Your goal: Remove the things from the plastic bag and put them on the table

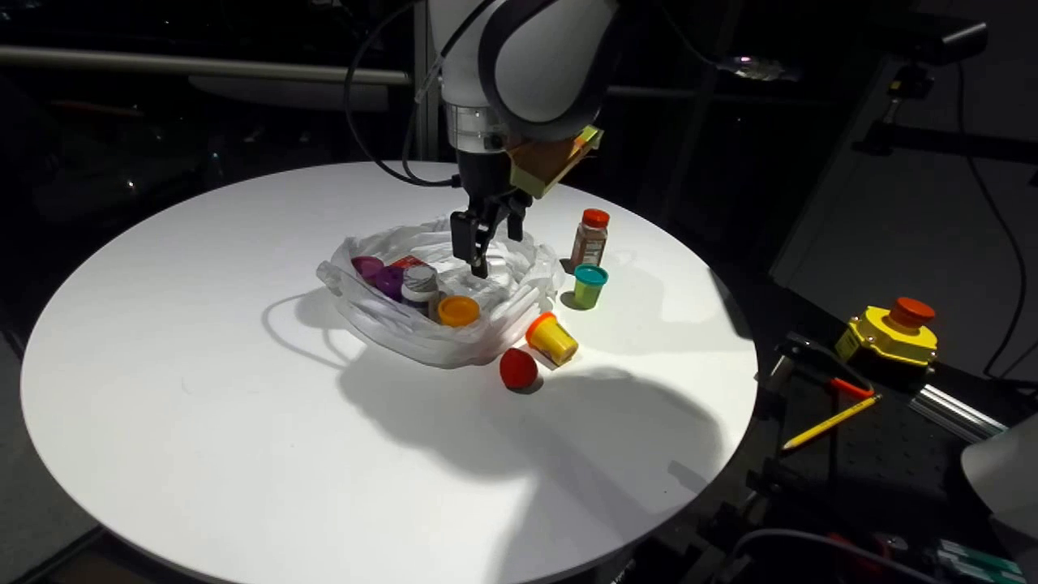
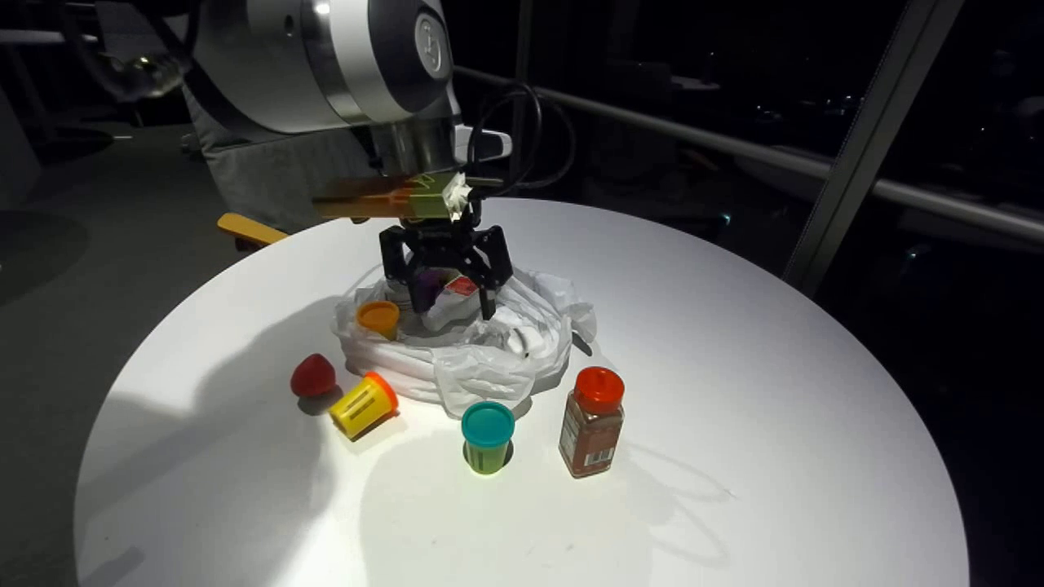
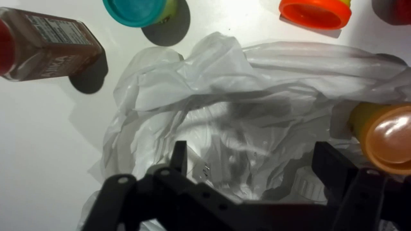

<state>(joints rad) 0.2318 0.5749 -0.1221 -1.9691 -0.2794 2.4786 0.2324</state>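
The white plastic bag [image 1: 454,353] lies open on the table; it also shows in an exterior view [image 2: 391,371] and the wrist view [image 3: 224,70]. Inside are an orange-lidded tub [image 1: 459,311], a white-capped bottle [image 1: 420,292], purple things [image 1: 390,282], a red box [image 2: 462,285] and a whitish object [image 2: 526,341]. My gripper [image 2: 453,310] is open and empty over the bag's opening, fingers pointing down. In the wrist view the gripper [image 3: 250,146] has bare plastic between its fingertips. A ribbed white cap [image 3: 308,183] is partly hidden by the right finger; the orange-lidded tub [image 3: 391,138] lies beyond it.
On the white table [image 1: 203,446], outside the bag, are a red-lidded spice jar [image 2: 591,432], an upright teal-lidded tub [image 2: 488,440], a tipped yellow tub [image 2: 364,405] and a red strawberry-like piece [image 2: 313,376]. A yellow emergency-stop box [image 1: 892,337] stands off the table.
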